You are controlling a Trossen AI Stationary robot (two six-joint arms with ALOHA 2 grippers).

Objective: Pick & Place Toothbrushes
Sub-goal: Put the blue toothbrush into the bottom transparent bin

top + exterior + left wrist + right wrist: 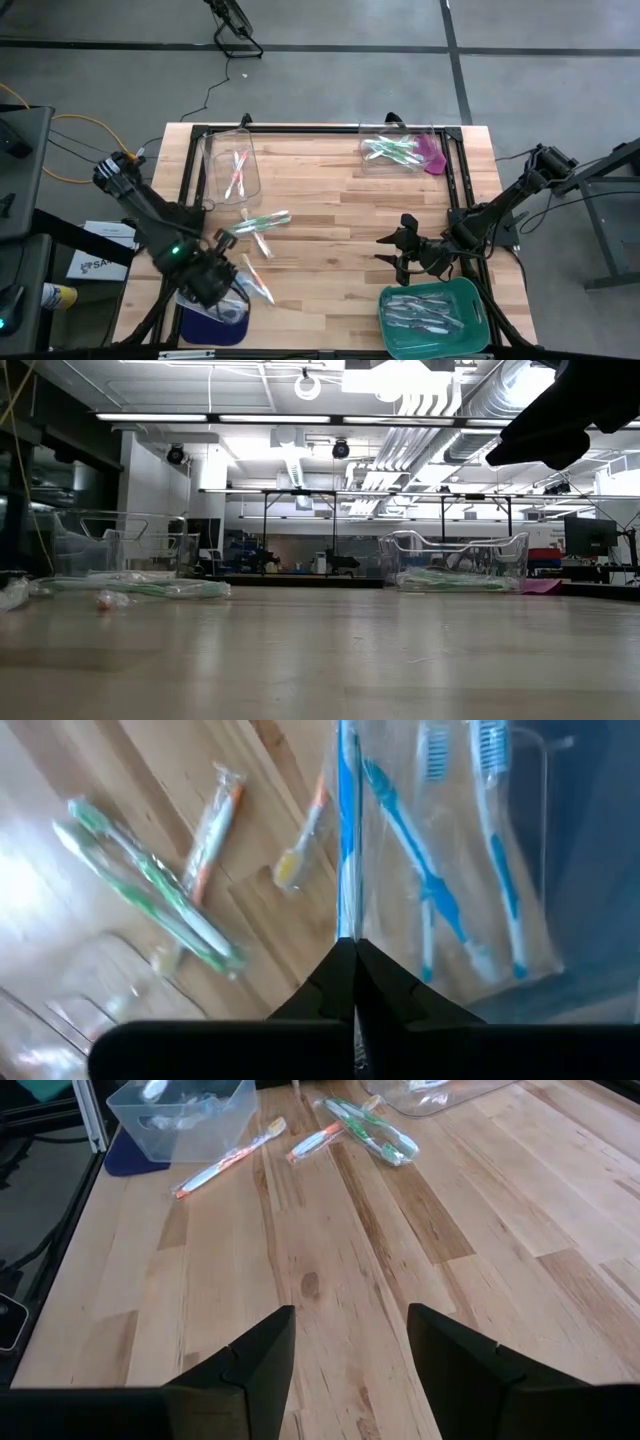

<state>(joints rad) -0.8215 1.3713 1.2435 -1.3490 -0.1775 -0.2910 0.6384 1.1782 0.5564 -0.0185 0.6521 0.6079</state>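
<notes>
My left gripper (222,283) hovers over a clear bin (215,305) on a dark blue mat at the table's near left corner. In the left wrist view the gripper (355,952) is shut on a blue toothbrush (347,830). Other blue toothbrushes (425,880) lie inside the bin. Loose green toothbrushes (262,221) and pink-orange ones (258,283) lie flat on the wood; in the left wrist view they show as green (150,885) and orange (212,825). My right gripper (398,252) is open above bare wood, beside the green tray (470,300). Its wrist view shows the spread fingers (350,1350). My left gripper pinches the blue toothbrush by one end (346,925) between its two shut fingertips. The wrapped brush runs straight on from the fingers, lifted clear of the wood, right at the bin's clear wall. I cannot tell whether its free end touches the bin.
A clear bin (232,168) with pink-orange brushes stands far left. Another clear bin (398,150) with green brushes sits far right on a pink mat (434,155). The green tray holds pale brushes (425,315). A dark frame (455,170) edges the table.
</notes>
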